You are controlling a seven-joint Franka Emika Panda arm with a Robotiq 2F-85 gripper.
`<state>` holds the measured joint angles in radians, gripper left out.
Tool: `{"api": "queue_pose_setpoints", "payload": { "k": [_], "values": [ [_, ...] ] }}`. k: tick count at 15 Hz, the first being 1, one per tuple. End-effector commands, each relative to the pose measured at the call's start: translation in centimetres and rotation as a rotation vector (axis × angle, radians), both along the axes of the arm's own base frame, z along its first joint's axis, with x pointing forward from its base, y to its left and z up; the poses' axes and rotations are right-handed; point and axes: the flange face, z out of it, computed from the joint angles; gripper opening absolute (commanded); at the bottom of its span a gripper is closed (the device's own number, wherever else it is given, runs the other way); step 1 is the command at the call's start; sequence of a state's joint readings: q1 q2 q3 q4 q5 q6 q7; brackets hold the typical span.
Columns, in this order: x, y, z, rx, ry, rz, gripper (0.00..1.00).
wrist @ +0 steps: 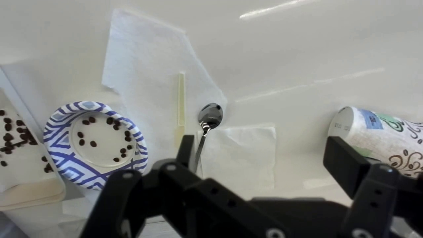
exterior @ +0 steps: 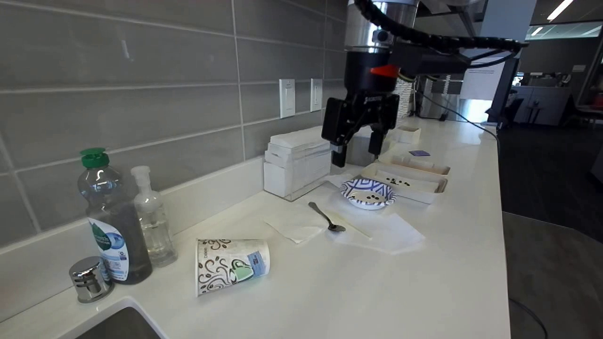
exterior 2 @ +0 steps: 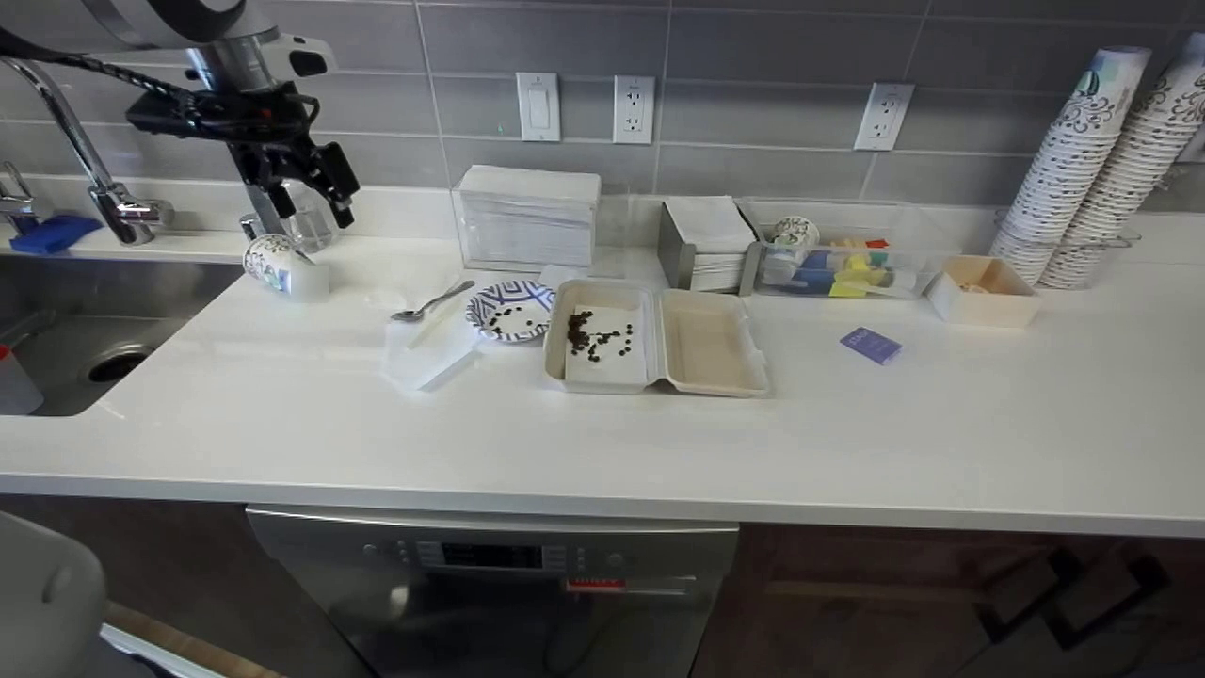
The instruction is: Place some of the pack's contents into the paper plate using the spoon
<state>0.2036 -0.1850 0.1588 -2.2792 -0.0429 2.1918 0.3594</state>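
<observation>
The spoon [exterior: 325, 215] lies on paper napkins on the counter; it also shows in the wrist view [wrist: 211, 115], its handle end hidden by a finger. The paper plate [exterior 2: 483, 303], white with a blue pattern, stands beside it and holds several dark beans. In the wrist view the plate [wrist: 64, 157] is at the left. The pack [exterior 2: 715, 344] is an open clamshell box with dark beans [exterior 2: 579, 334] in its near-plate half; its edge shows in the wrist view [wrist: 31, 195]. My gripper [wrist: 261, 145] is open and empty, raised above the counter in both exterior views [exterior: 357, 150].
A patterned paper cup [exterior: 231, 266] lies on its side near the sink [exterior 2: 202, 273]. A pale flat stick [wrist: 181, 99] lies on a napkin. A napkin holder [exterior: 301, 162] stands at the wall behind the spoon. Soap bottles [exterior: 113, 221] and a faucet [exterior 2: 71, 122] stand by the sink.
</observation>
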Motion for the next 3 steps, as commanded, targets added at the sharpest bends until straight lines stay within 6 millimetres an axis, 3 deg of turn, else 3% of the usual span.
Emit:
{"api": "queue_pose_setpoints", "payload": {
  "k": [1, 3],
  "values": [
    [-0.20, -0.36, 0.13, -0.001, 0.000, 0.001, 1.00],
    [-0.40, -0.61, -0.03, -0.002, 0.003, 0.000, 1.00]
  ]
}}
